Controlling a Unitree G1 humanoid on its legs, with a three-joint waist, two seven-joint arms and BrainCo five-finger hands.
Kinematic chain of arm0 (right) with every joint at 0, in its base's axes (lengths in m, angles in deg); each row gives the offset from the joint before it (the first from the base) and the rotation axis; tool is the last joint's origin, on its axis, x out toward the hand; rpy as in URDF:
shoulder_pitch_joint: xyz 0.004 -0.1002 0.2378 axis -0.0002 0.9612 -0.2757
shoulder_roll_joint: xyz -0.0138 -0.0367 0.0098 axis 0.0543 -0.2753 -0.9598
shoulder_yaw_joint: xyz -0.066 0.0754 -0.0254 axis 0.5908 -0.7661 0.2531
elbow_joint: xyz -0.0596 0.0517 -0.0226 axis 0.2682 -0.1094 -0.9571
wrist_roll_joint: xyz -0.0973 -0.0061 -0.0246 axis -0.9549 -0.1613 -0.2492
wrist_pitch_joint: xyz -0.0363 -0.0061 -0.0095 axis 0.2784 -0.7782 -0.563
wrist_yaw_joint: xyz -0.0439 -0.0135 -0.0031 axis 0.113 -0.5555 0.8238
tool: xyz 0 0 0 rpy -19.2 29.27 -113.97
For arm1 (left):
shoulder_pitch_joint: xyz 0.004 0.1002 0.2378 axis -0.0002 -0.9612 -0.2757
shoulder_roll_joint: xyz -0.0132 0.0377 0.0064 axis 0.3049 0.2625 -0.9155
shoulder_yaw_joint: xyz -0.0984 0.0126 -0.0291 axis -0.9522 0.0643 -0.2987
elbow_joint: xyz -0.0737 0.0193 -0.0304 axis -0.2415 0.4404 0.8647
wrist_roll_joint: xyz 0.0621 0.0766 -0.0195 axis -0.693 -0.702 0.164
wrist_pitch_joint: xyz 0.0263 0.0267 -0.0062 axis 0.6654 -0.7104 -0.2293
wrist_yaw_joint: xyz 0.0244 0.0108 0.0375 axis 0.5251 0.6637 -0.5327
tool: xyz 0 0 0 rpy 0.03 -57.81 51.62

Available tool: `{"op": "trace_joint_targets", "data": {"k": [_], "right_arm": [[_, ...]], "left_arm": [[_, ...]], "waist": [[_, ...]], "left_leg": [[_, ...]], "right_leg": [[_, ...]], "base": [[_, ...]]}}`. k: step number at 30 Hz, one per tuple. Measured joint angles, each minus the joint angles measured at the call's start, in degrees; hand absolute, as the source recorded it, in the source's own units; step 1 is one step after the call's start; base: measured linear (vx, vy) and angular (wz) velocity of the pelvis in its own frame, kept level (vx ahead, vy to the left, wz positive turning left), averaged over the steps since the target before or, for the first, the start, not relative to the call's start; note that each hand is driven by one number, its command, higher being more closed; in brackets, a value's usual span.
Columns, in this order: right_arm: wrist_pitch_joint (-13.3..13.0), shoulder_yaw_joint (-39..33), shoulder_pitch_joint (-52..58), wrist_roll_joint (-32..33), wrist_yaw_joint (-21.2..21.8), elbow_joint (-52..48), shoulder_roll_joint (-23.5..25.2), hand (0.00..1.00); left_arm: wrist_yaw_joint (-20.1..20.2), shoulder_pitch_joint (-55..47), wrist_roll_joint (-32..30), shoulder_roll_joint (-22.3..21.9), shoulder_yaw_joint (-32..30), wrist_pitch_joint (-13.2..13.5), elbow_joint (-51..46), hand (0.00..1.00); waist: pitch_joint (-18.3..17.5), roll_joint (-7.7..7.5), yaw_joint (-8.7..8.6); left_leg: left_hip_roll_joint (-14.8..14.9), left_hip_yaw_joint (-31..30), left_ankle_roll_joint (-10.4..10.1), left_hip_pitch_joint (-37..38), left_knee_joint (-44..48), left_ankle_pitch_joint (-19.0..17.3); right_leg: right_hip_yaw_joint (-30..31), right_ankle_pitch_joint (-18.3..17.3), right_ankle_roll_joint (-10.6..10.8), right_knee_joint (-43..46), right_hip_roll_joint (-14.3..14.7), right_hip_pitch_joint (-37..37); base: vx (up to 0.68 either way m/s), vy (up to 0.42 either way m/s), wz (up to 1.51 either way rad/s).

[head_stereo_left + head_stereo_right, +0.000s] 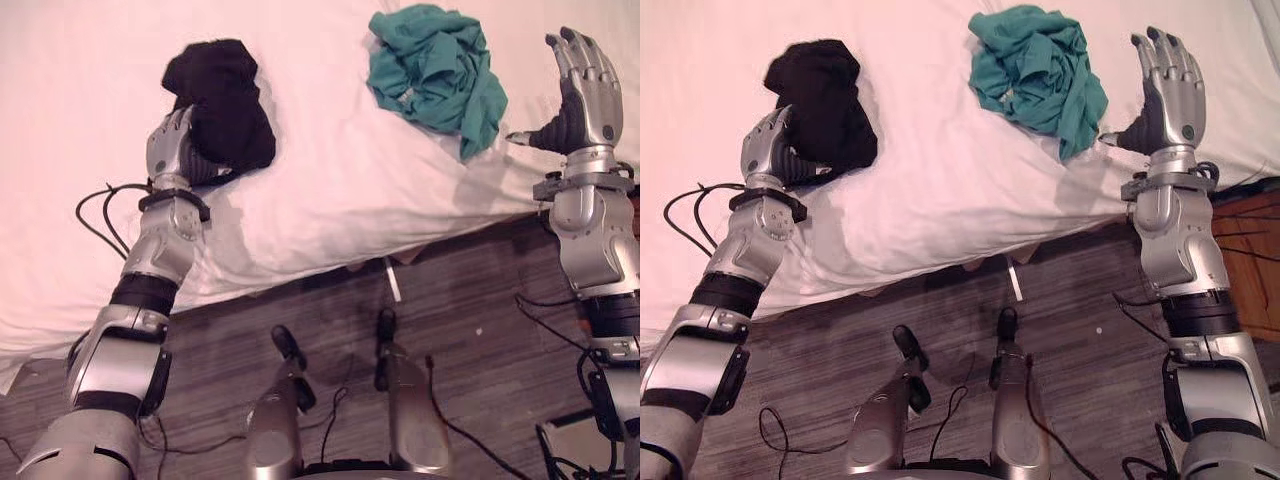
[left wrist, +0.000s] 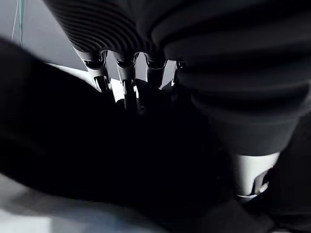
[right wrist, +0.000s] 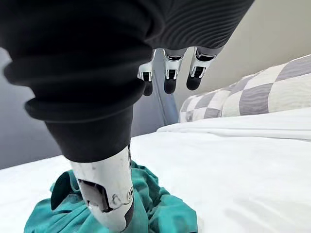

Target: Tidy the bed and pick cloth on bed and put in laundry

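The black cloth (image 1: 225,105) and the green cloth (image 1: 435,70) both lie on the bed (image 1: 320,200), so nothing is in the laundry yet. The left robot hand (image 1: 168,148) is buried in the black one; whether it grips, I cannot tell. The right robot hand (image 1: 585,95) is spread open just beside the green one.

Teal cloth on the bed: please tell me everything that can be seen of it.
The teal cloth is a crumpled heap of thin, soft-looking fabric with many folds, and one end trails toward the bed's edge. It lies on the white sheet, apart from the black cloth on its left. The right robot hand stands open beside it, thumb pointing at it; whether they touch I cannot tell.
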Motion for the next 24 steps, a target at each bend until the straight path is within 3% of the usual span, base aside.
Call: {"op": "trace_joint_targets", "data": {"k": [6, 12, 16, 19, 20, 22, 24], "right_arm": [[0.29, 5.2, -7.33, 0.05, -0.24, -4.78, -0.1, 0.0], [-0.36, 11.56, -13.65, 0.44, -1.2, -4.0, -0.69, 0.0], [-1.38, 15.83, -17.09, 2.36, -0.98, 3.94, -1.88, 0.0], [-1.36, 18.36, -19.2, 4.68, -0.25, 13.64, -6.42, 0.0], [-1.4, 18.92, -19.85, 5.51, 0.4, 16.9, -8.91, 1.0], [-1.33, 18.92, -20.52, 6.53, 0.6, 19.73, -12.01, 1.0], [-1.38, 18.81, -21.32, 6.7, 1.03, 22.93, -15.29, 1.0]], "left_arm": [[-0.68, 6.71, -1.26, 1.15, 1.38, -0.6, 1.85, 1.0], [-2.17, 4.62, -0.67, 0.62, 4.14, -0.19, -3.09, 1.0], [-5.2, -2.83, 4.25, -1.42, 4.36, 2.75, -10.5, 1.0], [-8.28, -10.61, 10.79, -6.29, 3.46, 7.22, -17.44, 1.0], [-8.62, -14.16, 12.22, -7.43, 2.97, 8.8, -20.8, 1.0], [-9.0, -20.4, 12.69, -8.2, 2.21, 10.64, -25.75, 1.0], [-9.49, -30.98, 14.46, -8.29, -0.3, 13.08, -31.8, 1.0]], "waist": [[0.46, -0.73, 0.12], [0.48, -0.76, 0.7], [0.44, -0.67, 1.89], [1.06, 0.74, 2.99], [1.56, 1.67, 3.67], [2.48, 3.55, 3.88], [2.37, 6.7, 4.56]], "left_leg": [[1.25, 1.45, -0.07, -3.6, 1.08, -0.02], [1.24, 2.05, -0.6, -4.13, -0.18, 0.38], [1.14, 0.95, -1.24, -4.8, -0.48, 1.25], [0.84, -1.59, -0.9, -6.44, -0.42, 2.45], [0.06, -3.07, -0.9, -7.14, 0.12, 2.46], [-0.92, -4.14, -0.9, -7.56, 0.21, 2.45], [-2.28, -4.44, -0.9, -9.24, 0.21, 2.45]], "right_leg": [[0.2, 0.92, -0.16, -0.3, -0.08, -3.17], [-0.88, 1.55, 0.3, -1.44, -0.32, -3.33], [-2.88, 1.54, 0.31, -1.31, -0.71, -3.21], [-6.36, 1.38, 0.4, -0.44, -1.52, -2.7], [-7.38, 0.12, 0.83, 0.8, -2.57, -2.73], [-8.29, -1.92, 1.49, 2.92, -4.31, -2.96], [-8.34, -3.77, 2.12, 6.33, -5.91, -5.79]], "base": [[0.01, -0.028, -0.01], [0.05, -0.01, 0.05], [0.08, -0.014, 0.22], [0.08, 0.005, 0.6], [0.09, 0.017, 0.65], [0.09, 0.001, 0.6], [0.08, -0.004, 0.29]]}}
